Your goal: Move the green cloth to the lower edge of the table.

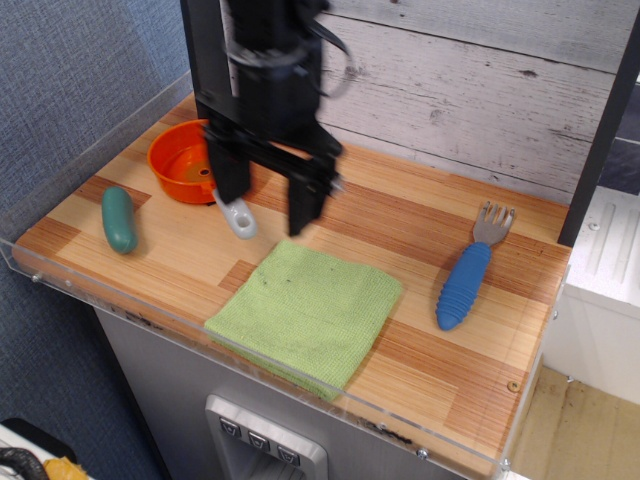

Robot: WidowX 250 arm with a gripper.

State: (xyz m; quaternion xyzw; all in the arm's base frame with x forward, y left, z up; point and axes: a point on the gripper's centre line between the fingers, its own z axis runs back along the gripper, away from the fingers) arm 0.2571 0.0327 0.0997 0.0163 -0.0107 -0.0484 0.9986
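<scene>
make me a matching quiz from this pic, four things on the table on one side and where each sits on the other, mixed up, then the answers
Things:
1. green cloth
2. orange bowl
3. teal pickle
4. blue-handled fork

Places:
A. far left corner of the table, partly behind the tool
B. right side, tines pointing to the back wall
C. front edge, near the middle
D. left side, alone, in front of the bowl

Pairs: 1-C, 2-A, 3-D, 4-B
</scene>
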